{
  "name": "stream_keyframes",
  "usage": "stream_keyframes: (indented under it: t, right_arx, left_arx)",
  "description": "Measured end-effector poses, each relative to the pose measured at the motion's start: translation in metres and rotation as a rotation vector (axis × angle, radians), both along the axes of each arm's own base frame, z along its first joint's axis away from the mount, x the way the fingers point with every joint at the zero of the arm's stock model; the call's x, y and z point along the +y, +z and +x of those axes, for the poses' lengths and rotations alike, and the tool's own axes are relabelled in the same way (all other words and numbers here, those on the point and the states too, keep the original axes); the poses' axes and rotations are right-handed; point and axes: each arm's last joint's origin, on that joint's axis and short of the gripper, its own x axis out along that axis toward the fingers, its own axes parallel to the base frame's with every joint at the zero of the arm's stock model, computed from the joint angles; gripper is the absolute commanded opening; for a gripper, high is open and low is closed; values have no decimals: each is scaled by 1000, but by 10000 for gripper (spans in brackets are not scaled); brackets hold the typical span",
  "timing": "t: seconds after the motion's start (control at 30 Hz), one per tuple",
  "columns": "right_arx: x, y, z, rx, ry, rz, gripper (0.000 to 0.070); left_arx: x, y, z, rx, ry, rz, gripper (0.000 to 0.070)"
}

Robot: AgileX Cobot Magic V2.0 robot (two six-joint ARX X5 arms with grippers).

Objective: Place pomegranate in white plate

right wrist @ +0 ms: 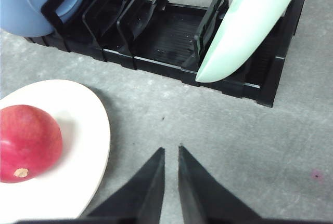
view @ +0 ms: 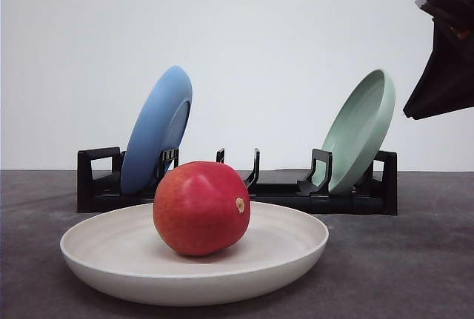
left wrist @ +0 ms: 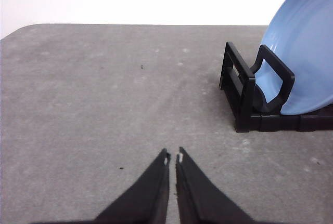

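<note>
The pomegranate (view: 201, 207) already sits inside the white plate (view: 296, 252), lower left of the right fingers (right wrist: 171, 152), which, like the left fingers (left wrist: 173, 156), are closed on nothing.

Black dish rack (view: 244, 186) on grey tabletop (view: 415, 260), white wall (view: 259, 38) behind. Blue plate (view: 157, 129) stands tilted in rack's left-end slots; pale green plate (view: 361, 131) stands tilted in right-end slots; middle slots vacant. In left wrist view, rack end (left wrist: 250, 96) with blue plate (left wrist: 302, 47) sits ahead and to right of left claw (left wrist: 173, 157), well apart. In right wrist view, rack (right wrist: 166, 31) lies straight ahead of right claw (right wrist: 171, 148); green plate (right wrist: 250, 21) ahead-right, blue plate (right wrist: 31, 5) far ahead-left. Small dark specks on tabletop (left wrist: 104, 104).
</note>
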Motion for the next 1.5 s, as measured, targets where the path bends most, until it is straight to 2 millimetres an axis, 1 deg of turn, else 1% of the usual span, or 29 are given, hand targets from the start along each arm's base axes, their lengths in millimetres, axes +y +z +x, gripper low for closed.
stream_keyframes:
  t: [0.47, 0.6, 0.73, 0.87, 1.03, 1.17, 1.37, 1.5]
  right_arx:
    - [0, 0, 0, -1, 1, -2, 41]
    - [-6, 2, -1, -66, -30, -97, 41]
    - [-21, 2, -7, -147, -171, -206, 41]
    - [-38, -9, -19, -178, -277, -247, 41]
    - [-52, -28, -37, -254, -358, -235, 41]
    - [-57, -44, -49, -341, -403, -212, 41]
    - [-63, -64, -62, -438, -459, -183, 41]
    - [-66, -67, -68, -506, -494, -164, 41]
  left_arx:
    - [0, 0, 0, 0, 0, -1, 0]
    - [0, 0, 0, 0, 0, -1, 0]
    - [0, 0, 0, 0, 0, -1, 0]
    - [0, 0, 0, 0, 0, -1, 0]
    - [0, 0, 0, 0, 0, -1, 0]
    - [0, 0, 0, 0, 0, -1, 0]
    - [0, 0, 0, 0, 0, -1, 0]
    - [0, 0, 0, 0, 0, -1, 0]
